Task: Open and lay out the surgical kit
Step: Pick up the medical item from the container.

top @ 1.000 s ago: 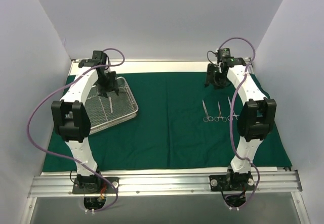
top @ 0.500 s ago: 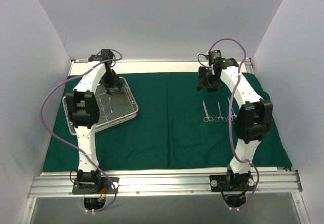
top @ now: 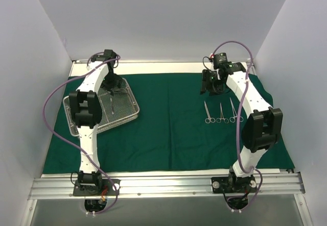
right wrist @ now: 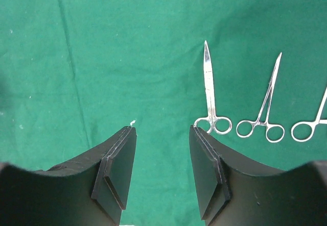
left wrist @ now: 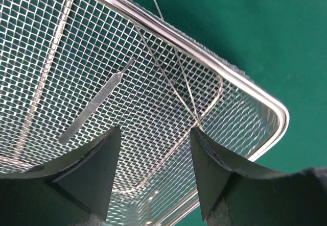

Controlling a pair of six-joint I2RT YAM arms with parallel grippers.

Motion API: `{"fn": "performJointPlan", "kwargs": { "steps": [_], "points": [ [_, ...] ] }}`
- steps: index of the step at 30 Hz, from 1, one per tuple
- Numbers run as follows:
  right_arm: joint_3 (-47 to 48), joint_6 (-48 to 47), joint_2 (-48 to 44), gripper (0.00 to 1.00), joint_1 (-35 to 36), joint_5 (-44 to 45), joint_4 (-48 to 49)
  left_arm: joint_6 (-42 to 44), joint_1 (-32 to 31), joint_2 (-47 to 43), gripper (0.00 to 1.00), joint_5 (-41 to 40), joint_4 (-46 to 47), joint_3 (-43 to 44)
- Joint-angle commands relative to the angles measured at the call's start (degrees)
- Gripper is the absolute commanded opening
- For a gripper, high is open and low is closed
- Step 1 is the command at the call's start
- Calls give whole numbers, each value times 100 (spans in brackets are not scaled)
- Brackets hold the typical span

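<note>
Green cloth (top: 168, 134) covers the counter (top: 163, 67); the left claw (top: 113, 86) hangs over the mesh tray (top: 131, 115) at far left, the right claw (top: 210, 86) just beyond three ring-handled instruments (top: 221, 113)

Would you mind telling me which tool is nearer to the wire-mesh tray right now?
Left. The left tool hangs over the wire-mesh tray's far end; the right tool is across the green cloth, beside the three ring-handled instruments.

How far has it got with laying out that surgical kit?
Done: the green cloth lies spread flat, with three ring-handled instruments in a row. In hand: the left fingers hang open over the mesh tray; the right fingers are open and empty. Left: at least two slim tools lie in the tray.
</note>
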Motion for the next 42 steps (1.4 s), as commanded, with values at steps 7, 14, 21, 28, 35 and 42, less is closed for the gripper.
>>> {"fn": "performJointPlan", "kwargs": {
  "steps": [7, 14, 21, 28, 35, 42],
  "points": [
    [-400, -105, -604, 46, -19, -138, 40, -1497, -143, 250, 66, -406, -80, 78],
    [-620, -114, -771, 46, -19, -147, 84, -1699, -213, 583, 66, -678, -70, 542],
    [-621, -140, -780, 46, -11, -112, 93, -2103, -222, 1101, 68, -819, -737, 1237],
    [-638, -132, -780, 46, -19, -103, 101, -2200, -222, 1322, 65, -854, -941, 1405],
    [-629, -149, -789, 46, -19, -94, 93, -2174, -205, 1112, 42, -889, -730, 1072],
    [-612, -140, -798, 46, -19, -103, 93, -2060, -178, 830, 16, -898, -589, 694]
  ]
}}
